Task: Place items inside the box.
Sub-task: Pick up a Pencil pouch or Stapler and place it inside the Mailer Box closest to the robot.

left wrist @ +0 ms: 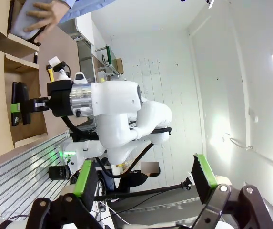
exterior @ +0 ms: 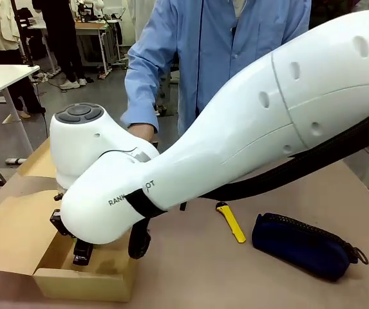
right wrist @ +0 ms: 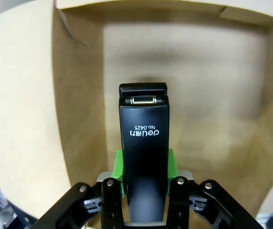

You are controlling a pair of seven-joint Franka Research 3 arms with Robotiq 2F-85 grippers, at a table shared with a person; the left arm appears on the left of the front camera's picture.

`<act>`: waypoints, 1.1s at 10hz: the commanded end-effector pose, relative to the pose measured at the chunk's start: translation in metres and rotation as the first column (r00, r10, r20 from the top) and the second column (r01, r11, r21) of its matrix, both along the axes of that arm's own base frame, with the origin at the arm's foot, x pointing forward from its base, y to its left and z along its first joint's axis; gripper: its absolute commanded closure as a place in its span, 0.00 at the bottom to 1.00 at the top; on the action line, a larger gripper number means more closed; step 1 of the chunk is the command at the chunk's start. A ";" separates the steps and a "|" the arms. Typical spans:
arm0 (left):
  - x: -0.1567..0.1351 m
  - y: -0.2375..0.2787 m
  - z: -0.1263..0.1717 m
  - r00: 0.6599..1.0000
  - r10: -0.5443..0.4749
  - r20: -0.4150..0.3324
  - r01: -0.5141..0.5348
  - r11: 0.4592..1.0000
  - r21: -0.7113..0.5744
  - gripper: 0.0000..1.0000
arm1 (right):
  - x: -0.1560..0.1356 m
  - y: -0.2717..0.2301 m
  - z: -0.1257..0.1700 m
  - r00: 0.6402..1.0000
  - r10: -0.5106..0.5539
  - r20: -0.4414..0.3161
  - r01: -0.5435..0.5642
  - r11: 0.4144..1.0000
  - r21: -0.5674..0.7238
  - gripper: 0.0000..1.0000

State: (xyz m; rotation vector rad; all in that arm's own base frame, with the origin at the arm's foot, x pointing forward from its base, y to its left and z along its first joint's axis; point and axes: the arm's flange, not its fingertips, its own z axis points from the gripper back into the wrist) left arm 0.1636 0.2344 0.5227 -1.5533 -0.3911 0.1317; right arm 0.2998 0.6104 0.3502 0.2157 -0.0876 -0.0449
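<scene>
Black plastic stapler clamped btwn right fingers, inside brown cardboard box at near-left of surface; left fingers apart, empty.

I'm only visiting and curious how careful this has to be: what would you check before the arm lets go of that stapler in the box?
1. Black stapler clamped between the right gripper pads: ok.
2. Stapler inside the box walls: ok.
3. Stapler touching the box floor: cannot tell.
4. Person's hand, holding a grey pouch, clear of the box: not ok, it is close by a flap.
5. Left gripper open, away from the box: ok.
6. Yellow knife and navy pouch lying on the table: ok.
</scene>
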 end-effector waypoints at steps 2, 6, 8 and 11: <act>0.000 0.000 0.002 1.000 0.001 0.025 -0.001 1.000 -0.008 0.00 | -0.002 0.008 0.007 0.999 -0.033 -0.012 0.033 0.999 -0.030 0.63; 0.000 0.000 0.002 1.000 0.001 0.025 -0.001 1.000 -0.008 0.00 | -0.001 0.003 0.008 0.998 -0.032 -0.051 0.030 0.999 -0.045 0.06; 0.000 0.000 0.002 1.000 0.001 0.025 -0.001 1.000 -0.008 0.00 | -0.001 0.000 0.010 0.998 -0.033 -0.048 0.032 0.999 -0.036 0.00; 0.000 0.000 0.002 1.000 0.001 0.025 -0.001 1.000 -0.008 0.00 | 0.001 -0.003 0.011 0.998 -0.026 -0.053 0.024 0.999 -0.030 0.00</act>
